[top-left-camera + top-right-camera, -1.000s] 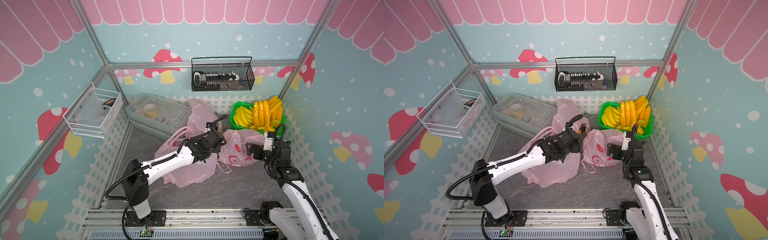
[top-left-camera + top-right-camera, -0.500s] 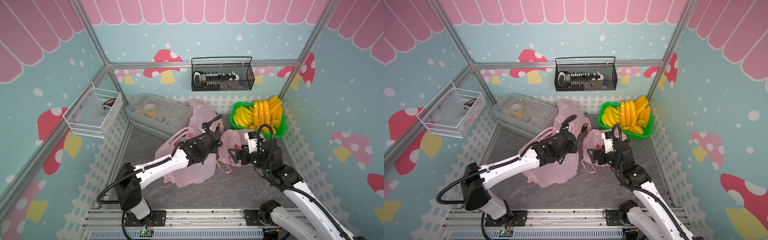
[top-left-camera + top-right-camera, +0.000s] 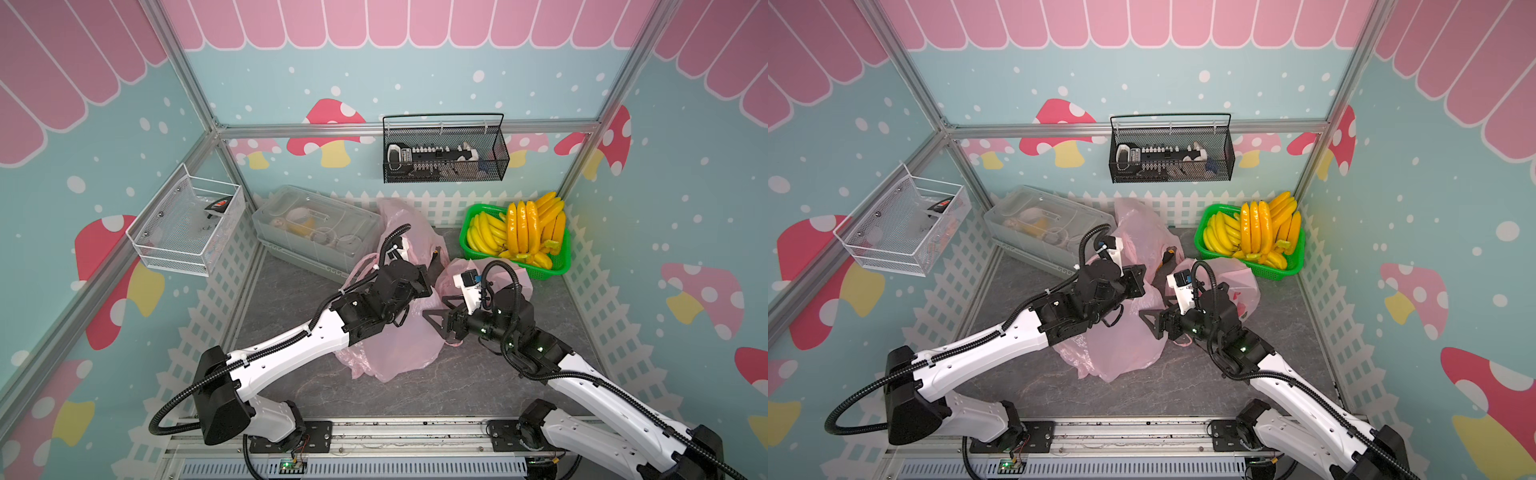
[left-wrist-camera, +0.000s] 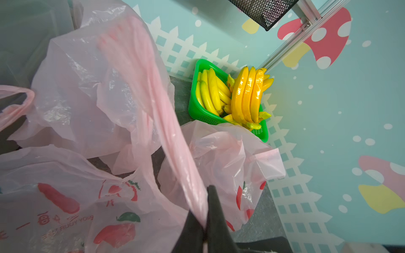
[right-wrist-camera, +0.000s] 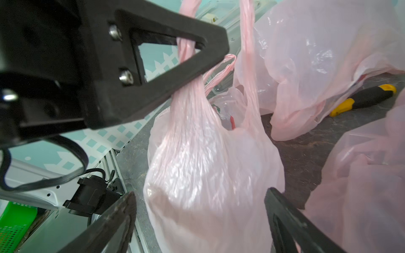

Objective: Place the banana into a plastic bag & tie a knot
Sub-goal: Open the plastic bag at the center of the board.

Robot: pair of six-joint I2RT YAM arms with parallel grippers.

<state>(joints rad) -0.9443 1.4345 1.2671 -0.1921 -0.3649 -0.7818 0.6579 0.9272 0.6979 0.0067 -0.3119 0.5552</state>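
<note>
We noted the left gripper (image 4: 205, 221) pinched on the bag (image 5: 208, 164) handle (image 4: 153, 109) — bag mid-floor, between the arms. The right gripper (image 5: 200, 195) stood wide, facing it. Bananas (image 3: 515, 232) lay in the basket (image 3: 555, 271) — rear right corner.

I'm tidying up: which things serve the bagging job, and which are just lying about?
Job: pink plastic bag, held by the left gripper, jaws shut; right gripper, jaws open; green basket; yellow bananas.
Lying about: clear plastic bin; black wire basket; white mesh basket; black and yellow tool.
</note>
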